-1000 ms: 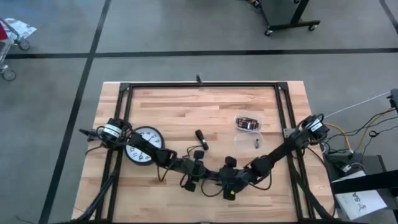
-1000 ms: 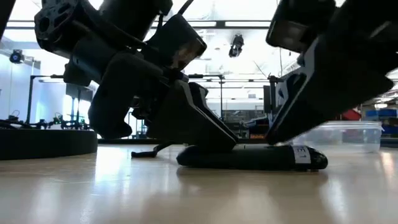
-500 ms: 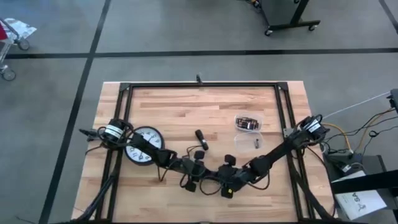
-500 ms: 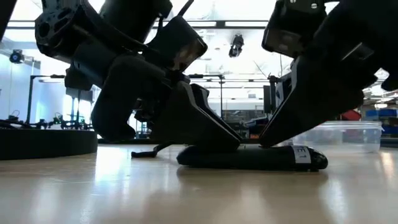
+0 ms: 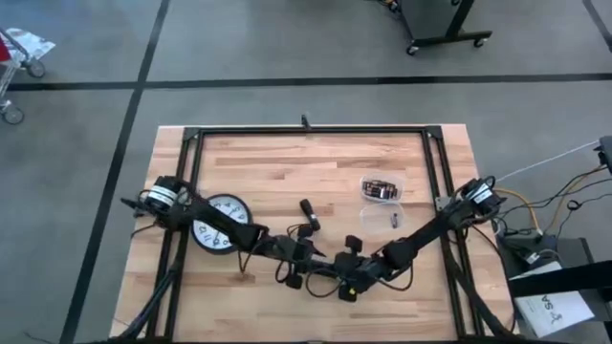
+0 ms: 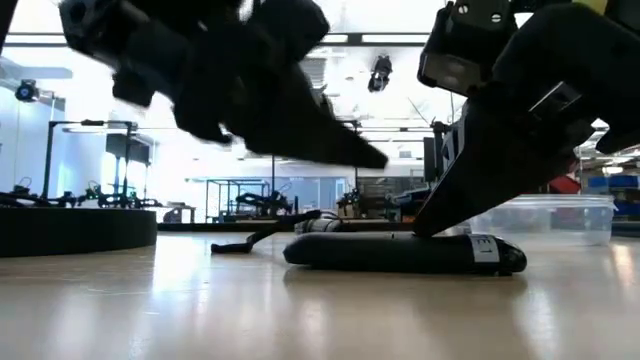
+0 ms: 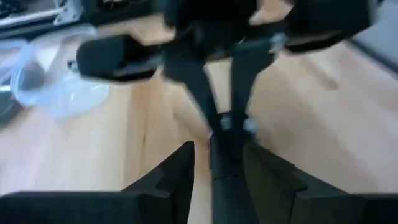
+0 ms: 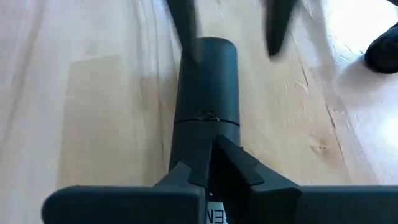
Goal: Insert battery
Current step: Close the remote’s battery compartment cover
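- The task's thing is a long dark cylinder [image 6: 400,252] lying flat on the counter [image 5: 287,162], near its front edge between the two arms; it is smooth and matte, with a seam round its body and a white label at the end nearest the right arm
- The counter is pale butcher-block wood in narrow glued strips with a light sheen, and a black metal frame runs round it
- The right hand [image 8: 211,146] has its two dark angular fingers pressed together, the tips resting on top of the cylinder close to the label end
- The left hand [image 7: 217,148] is spread, one finger to either side of the cylinder's other end, and in the low view it hangs clear above the cylinder
- A round clock [image 5: 218,225] with a white face and black rim lies flat under the left arm
- A clear plastic tub [image 5: 382,188] with rounded corners holds small dark items, too small to make out; it stands well apart from the cylinder, towards the right arm's base
- Half a second ago the left hand's fingers sat down on the cylinder; now they are lifted off it and blurred
- The left arm's base joint has swung a little outward in the high view
- The right hand and the cylinder are where they were
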Controlling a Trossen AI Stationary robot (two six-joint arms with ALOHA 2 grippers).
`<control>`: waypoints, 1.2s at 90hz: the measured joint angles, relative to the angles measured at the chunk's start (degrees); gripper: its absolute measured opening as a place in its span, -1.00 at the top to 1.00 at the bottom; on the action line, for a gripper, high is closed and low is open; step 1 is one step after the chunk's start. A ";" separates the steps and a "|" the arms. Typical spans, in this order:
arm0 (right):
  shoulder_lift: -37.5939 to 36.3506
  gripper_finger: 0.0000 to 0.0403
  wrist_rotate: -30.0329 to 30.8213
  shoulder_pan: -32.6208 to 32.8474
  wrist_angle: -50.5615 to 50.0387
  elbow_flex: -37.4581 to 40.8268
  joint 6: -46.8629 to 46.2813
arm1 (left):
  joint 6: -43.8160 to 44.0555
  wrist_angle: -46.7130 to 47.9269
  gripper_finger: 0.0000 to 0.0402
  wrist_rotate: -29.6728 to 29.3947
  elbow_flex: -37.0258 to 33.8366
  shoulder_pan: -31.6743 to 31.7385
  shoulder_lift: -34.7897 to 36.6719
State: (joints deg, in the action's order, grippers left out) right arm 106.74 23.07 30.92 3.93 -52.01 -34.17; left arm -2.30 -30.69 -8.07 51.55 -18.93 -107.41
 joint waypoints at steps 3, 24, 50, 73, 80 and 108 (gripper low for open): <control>0.00 0.98 -0.09 0.01 -0.17 0.00 -0.30 | 0.27 1.88 0.39 0.12 0.02 -0.11 0.91; 0.04 0.99 -0.21 0.09 -0.38 0.00 -0.20 | 4.31 18.49 0.42 -0.01 0.07 -0.37 3.85; 0.09 1.00 -0.46 0.11 -0.42 0.04 0.20 | 5.88 19.32 0.56 0.11 0.22 -0.47 0.85; 0.09 1.00 -0.52 0.12 -0.43 0.07 0.23 | 4.51 14.87 0.70 0.24 0.29 -0.51 -1.86; 0.09 1.00 -0.52 0.15 -0.44 0.11 0.19 | 4.48 13.61 0.70 0.21 0.35 -0.51 -3.30; 0.09 1.00 -0.52 0.17 -0.51 0.11 0.28 | 4.35 12.72 0.71 0.19 0.33 -0.47 -1.46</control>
State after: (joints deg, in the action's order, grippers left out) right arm 106.83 22.55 31.09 3.42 -51.90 -33.89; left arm 2.04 -17.97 -7.88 51.88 -19.40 -108.87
